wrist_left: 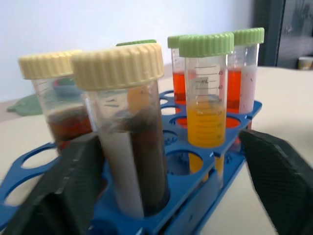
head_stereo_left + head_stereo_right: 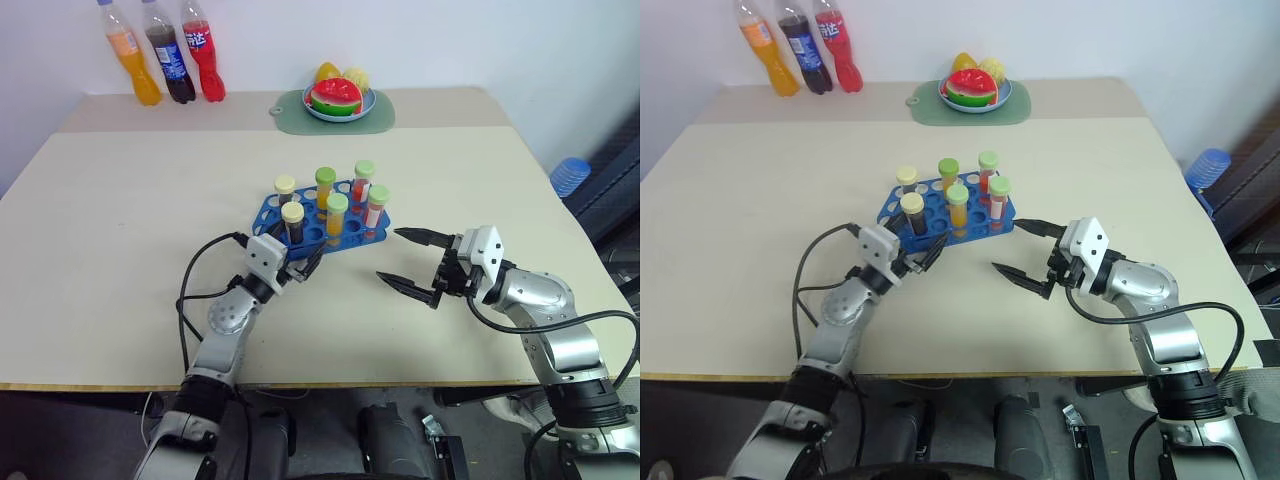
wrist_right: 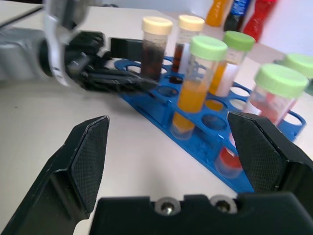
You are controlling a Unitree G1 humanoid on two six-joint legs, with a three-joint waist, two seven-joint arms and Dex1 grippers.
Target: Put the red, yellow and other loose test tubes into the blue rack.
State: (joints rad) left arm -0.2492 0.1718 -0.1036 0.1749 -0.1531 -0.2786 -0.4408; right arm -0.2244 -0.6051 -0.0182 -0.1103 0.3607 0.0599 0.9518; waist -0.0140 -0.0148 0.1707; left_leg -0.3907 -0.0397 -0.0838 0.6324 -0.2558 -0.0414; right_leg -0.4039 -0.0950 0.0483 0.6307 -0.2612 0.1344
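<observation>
On a pale counter [image 2: 120,250], three soda bottles [image 2: 160,50] stand against the wall at the far left corner, with broad bare surface stretching from them down to the near edge. At centre sits the blue rack [image 2: 268,212], six capped test tubes [image 2: 338,218] upright in its holes: two cream-capped with dark brown liquid, two green-capped with yellow-orange, two pale-green-capped with red. Several holes at the rack's left end are vacant.

The left tool [image 2: 300,262] lies low at the rack's near left corner, its black fingers spread on either side of the nearest cream-capped brown tube [image 1: 132,147] without gripping it. The left wrist view alone shows how close that is: the tube stands seated in its hole between the parted pads, with a visible gap only on the right side, and the millilitre markings on the orange tube [image 1: 205,107] behind it can be read.

The right tool [image 2: 405,262] hovers released and empty just right of the rack, fingers wide apart, pointing toward it. Its wrist view catches the left tool [image 3: 117,81] from the opposite side, pressed against the rack's edge.

Behind the rack, a green mat [image 2: 385,115] carries a plate of fruit [image 2: 340,97]. The counter to the right of the rack is open to its edge.
</observation>
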